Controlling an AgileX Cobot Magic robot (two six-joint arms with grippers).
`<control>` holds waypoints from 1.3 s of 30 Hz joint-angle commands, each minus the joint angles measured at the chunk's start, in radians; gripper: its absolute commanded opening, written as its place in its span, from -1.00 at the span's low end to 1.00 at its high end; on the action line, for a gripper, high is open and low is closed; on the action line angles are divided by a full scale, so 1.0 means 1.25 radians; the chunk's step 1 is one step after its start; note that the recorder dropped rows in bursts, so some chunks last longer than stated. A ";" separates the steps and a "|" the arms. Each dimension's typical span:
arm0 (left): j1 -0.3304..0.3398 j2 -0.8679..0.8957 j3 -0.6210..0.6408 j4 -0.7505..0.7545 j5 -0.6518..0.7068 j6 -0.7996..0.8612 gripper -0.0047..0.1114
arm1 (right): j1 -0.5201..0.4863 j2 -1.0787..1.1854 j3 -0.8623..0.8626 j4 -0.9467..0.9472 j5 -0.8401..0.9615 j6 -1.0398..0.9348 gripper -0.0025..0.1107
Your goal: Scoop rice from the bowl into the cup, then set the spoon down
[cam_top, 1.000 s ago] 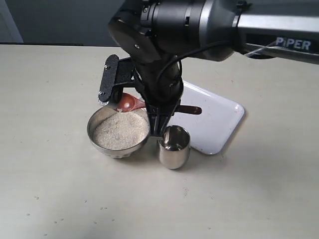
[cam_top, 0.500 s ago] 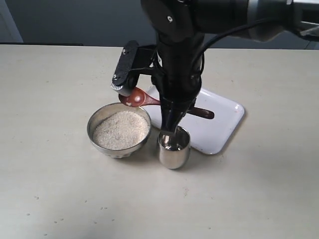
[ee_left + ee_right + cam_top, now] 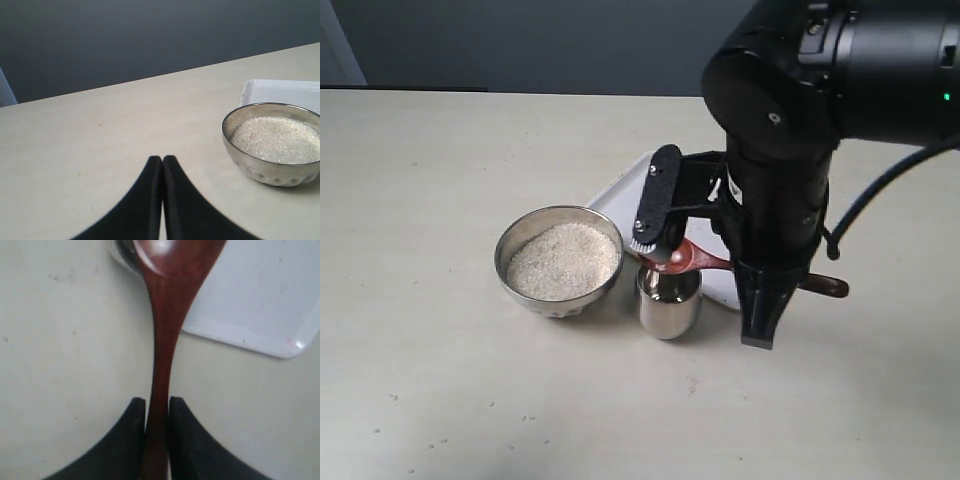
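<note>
Since half a second ago the right arm has swung across, carrying the slim reddish-brown wooden spoon (image 3: 686, 258) from beyond the bowl's far rim to the small shiny steel cup (image 3: 670, 306). The spoon's oval head now hangs just over the cup's mouth, on the side away from the camera. Its long handle runs off past the cup, away from the bowl.

The right hand (image 3: 157, 407) is clamped on that handle partway along, a black finger pressed to each side, with the head reaching out well beyond the fingertips (image 3: 134, 412). Whether any grains lie in the head cannot be told.

The wide ribbed steel bowl (image 3: 510, 246) stands just beside the cup on the pale worktop (image 3: 440, 380), heaped with white rice (image 3: 563, 262). A flat white tray (image 3: 616, 195) lies behind the cup, largely hidden by the arm.

The left hand (image 3: 162, 161) holds nothing; its two fingers are pressed together above bare worktop.
</note>
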 commanded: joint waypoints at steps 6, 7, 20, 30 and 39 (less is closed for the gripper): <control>-0.004 -0.003 -0.002 0.001 -0.010 -0.003 -0.91 | -0.002 -0.028 0.074 -0.073 0.002 0.086 -0.97; -0.004 -0.003 -0.002 0.001 -0.010 -0.003 -0.91 | -0.002 -0.028 0.078 -0.081 0.002 0.092 -0.97; -0.004 -0.003 -0.002 0.001 -0.010 -0.003 -0.91 | 0.033 -0.028 0.114 -0.160 -0.070 0.112 -0.97; -0.004 -0.003 -0.002 0.001 -0.010 -0.003 -0.91 | 0.054 -0.018 0.127 -0.227 -0.113 0.185 -0.97; -0.004 -0.003 -0.002 0.001 -0.010 -0.003 -0.91 | 0.095 -0.011 0.127 -0.288 -0.118 0.205 -0.97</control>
